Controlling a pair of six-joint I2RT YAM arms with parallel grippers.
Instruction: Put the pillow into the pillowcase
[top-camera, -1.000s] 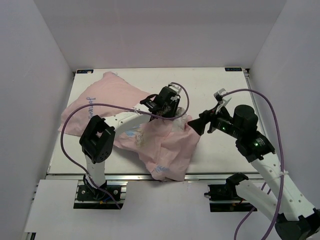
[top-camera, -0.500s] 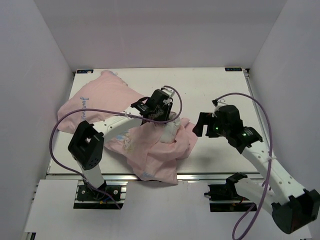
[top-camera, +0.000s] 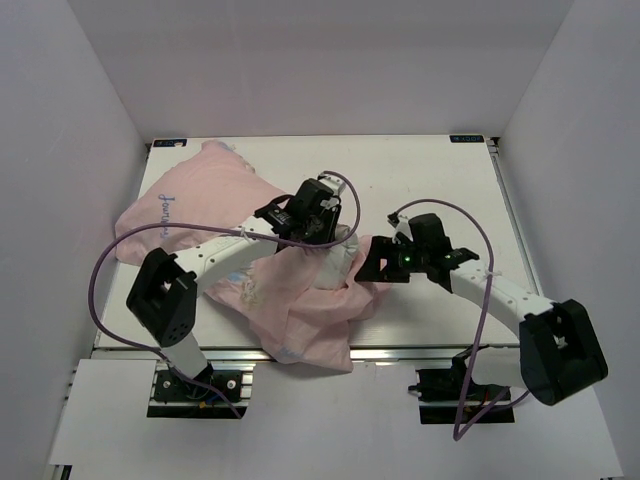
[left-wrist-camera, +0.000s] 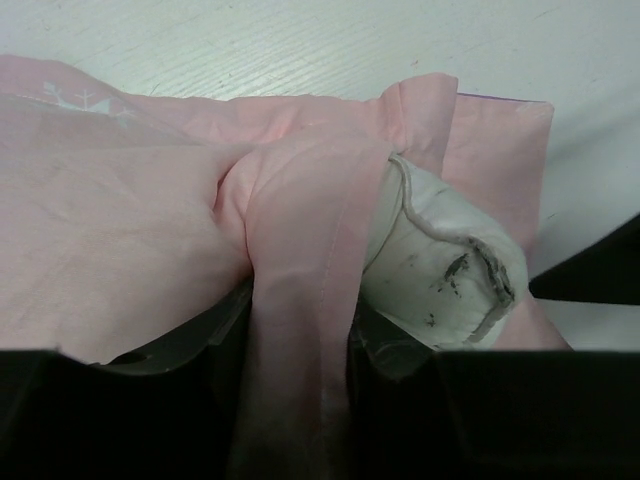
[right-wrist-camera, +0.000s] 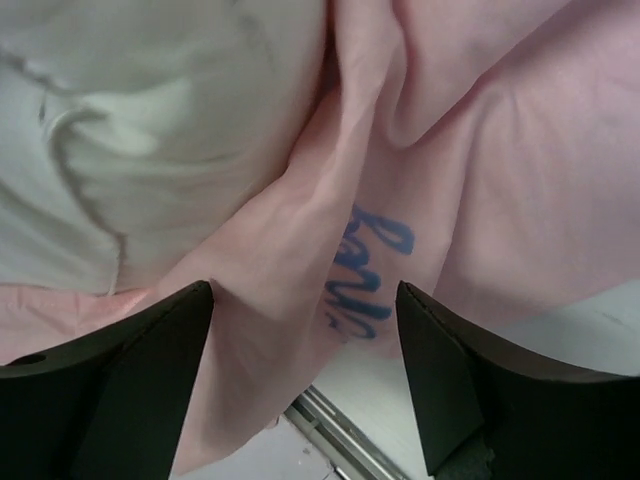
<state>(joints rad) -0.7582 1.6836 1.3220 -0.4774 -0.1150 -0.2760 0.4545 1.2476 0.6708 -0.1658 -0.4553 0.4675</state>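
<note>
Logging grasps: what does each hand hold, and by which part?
Left hand pinches a pink fold of the pillowcase beside the pillow corner; right hand, open, holds nothing.

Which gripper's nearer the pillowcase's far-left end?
Left. The left gripper pinches the pillowcase mid-table, right of that end; the right gripper sits farther right, open over the opposite side.

Bright, diffuse overhead light, faint shadows on table (top-camera: 440, 180). Wrist close-ups softer; pillowcase (right-wrist-camera: 500, 150) slightly blurred.
</note>
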